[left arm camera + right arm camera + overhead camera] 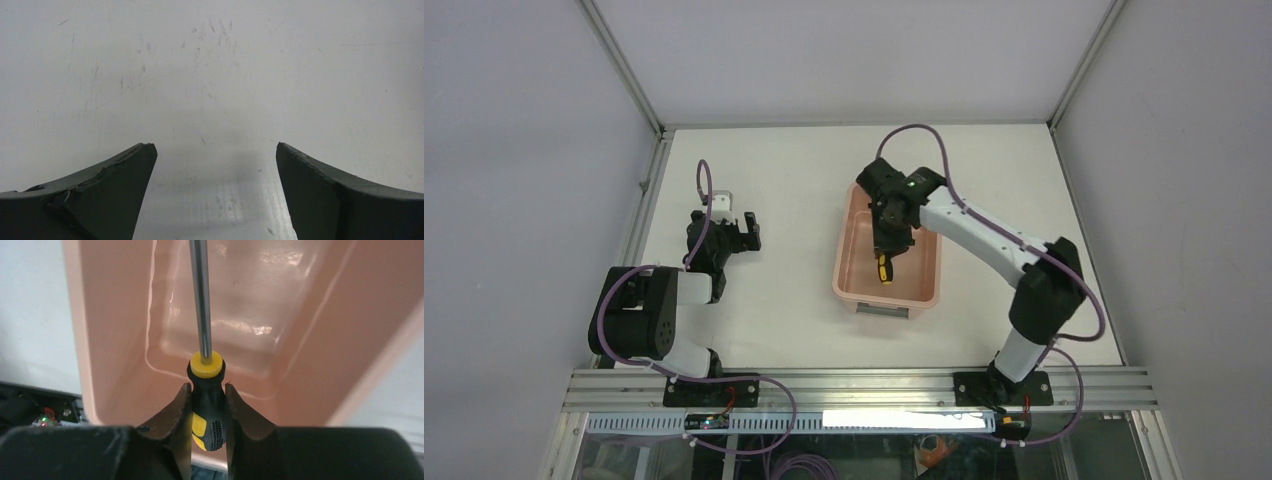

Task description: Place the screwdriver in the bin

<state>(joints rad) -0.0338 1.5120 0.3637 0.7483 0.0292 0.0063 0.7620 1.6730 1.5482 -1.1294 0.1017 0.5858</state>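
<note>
Firmly, right tool (pixel 207 390) grips screwdriver (pixel 206 365) — over the bin (pixel 110 315).

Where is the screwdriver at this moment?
The screwdriver is right of centre in the top view, clamped by its handle in the right gripper above the open bin, toward the bin's near end.

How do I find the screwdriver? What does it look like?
Look on the white table for the pink bin. Over it, the right hand pinches the screwdriver. It is the only yellow-and-black thing there, with a thin metal shaft.
</note>
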